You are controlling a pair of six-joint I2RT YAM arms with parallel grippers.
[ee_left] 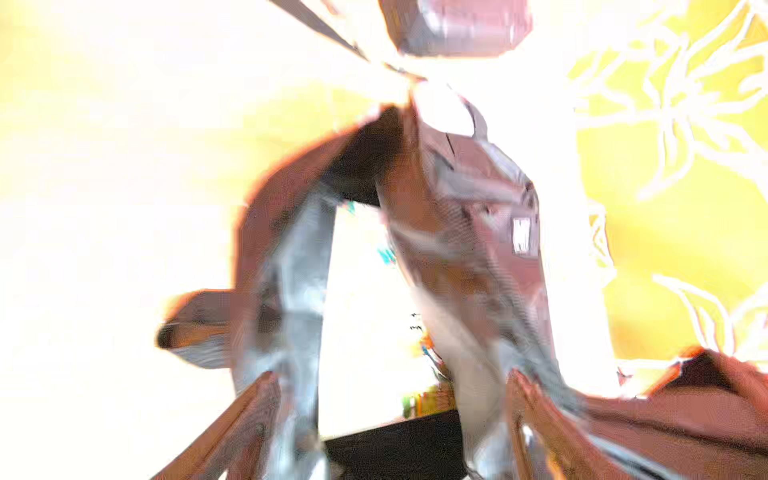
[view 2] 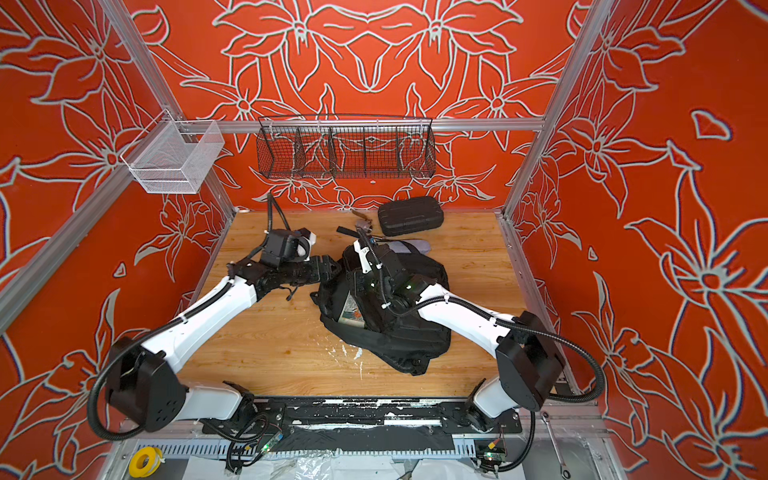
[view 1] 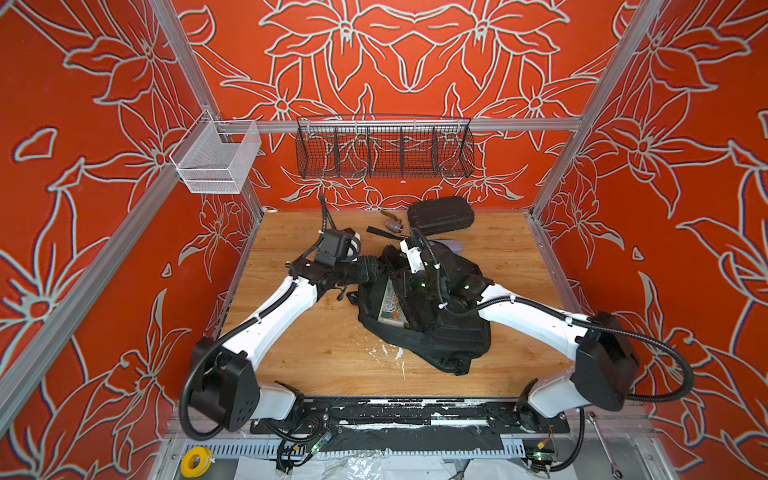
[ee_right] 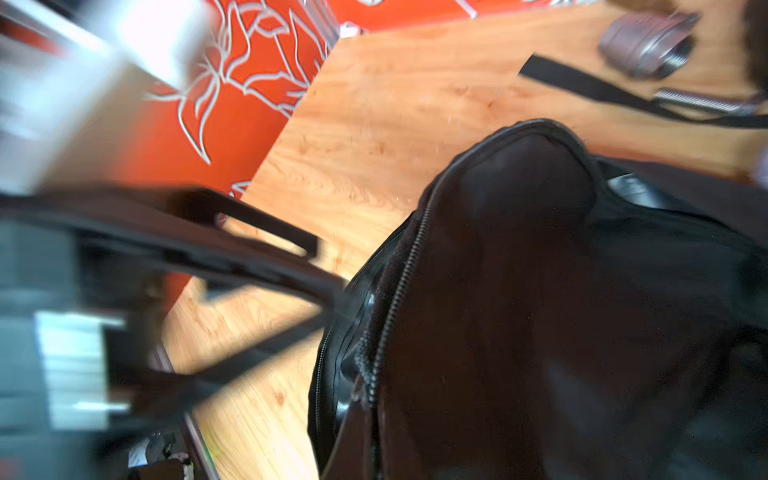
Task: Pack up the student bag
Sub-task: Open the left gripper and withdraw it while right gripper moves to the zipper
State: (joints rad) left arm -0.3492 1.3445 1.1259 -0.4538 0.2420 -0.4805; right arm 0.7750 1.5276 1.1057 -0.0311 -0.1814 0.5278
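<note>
The student bag (view 1: 432, 332) (view 2: 399, 336), a soft black backpack, lies open in the middle of the wooden table. A book with a patterned cover (view 1: 392, 306) shows inside its opening. My right gripper (ee_right: 365, 415) reaches over the bag from the right and is shut on its zipper edge (ee_right: 399, 291), holding the flap up. My left gripper (view 1: 368, 270) sits at the bag's left upper edge. In the overexposed left wrist view its fingers (ee_left: 249, 419) stand apart with nothing between them, facing the opening and the book (ee_left: 365, 311).
Behind the bag lie a rigid black ribbed case (view 1: 440, 216), a metal fitting (view 1: 390, 225), a black strap (view 1: 380, 232) and a grey object (view 1: 453, 245). A black wire basket (view 1: 384, 147) and a white mesh basket (view 1: 216, 157) hang on the frame.
</note>
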